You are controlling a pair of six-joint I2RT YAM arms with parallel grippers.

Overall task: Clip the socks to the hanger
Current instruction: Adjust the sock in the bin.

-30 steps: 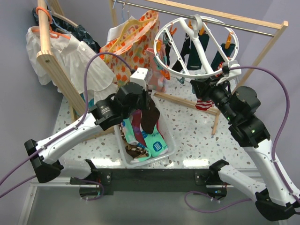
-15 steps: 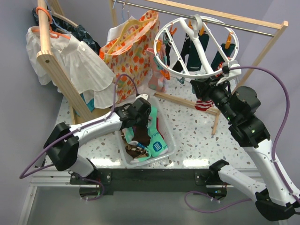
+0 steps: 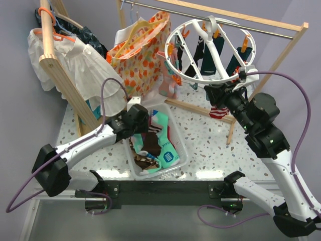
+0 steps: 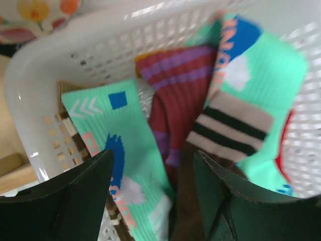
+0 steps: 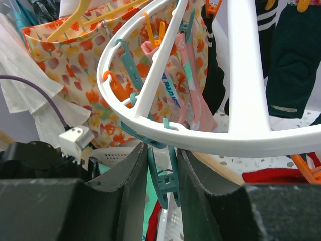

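Several socks (image 3: 159, 146) lie heaped in a white basket (image 3: 179, 150) at the table's middle. My left gripper (image 3: 142, 124) hangs over the basket's back left corner. In the left wrist view it (image 4: 153, 160) stands open over a teal patterned sock (image 4: 115, 125), a maroon one (image 4: 175, 85) and a brown one, gripping none. The white round hanger (image 3: 210, 47) hangs from the rail with dark socks (image 3: 213, 55) clipped on. My right gripper (image 5: 162, 150) is just under its rim (image 5: 241, 135), shut on a dangling teal clip (image 5: 163, 178). A red-and-white sock (image 3: 216, 111) shows below that gripper.
A floral bag (image 3: 138, 55) stands behind the basket. A white shirt (image 3: 75, 65) on an orange clothes hanger hangs at the left on a wooden frame (image 3: 60, 70). The wooden rail (image 3: 261, 21) runs across the back, and its post (image 3: 233, 125) stands beside my right arm.
My left gripper came down from above the basket with a dark brown sock, opened and let it go among the others. The right arm has not moved.
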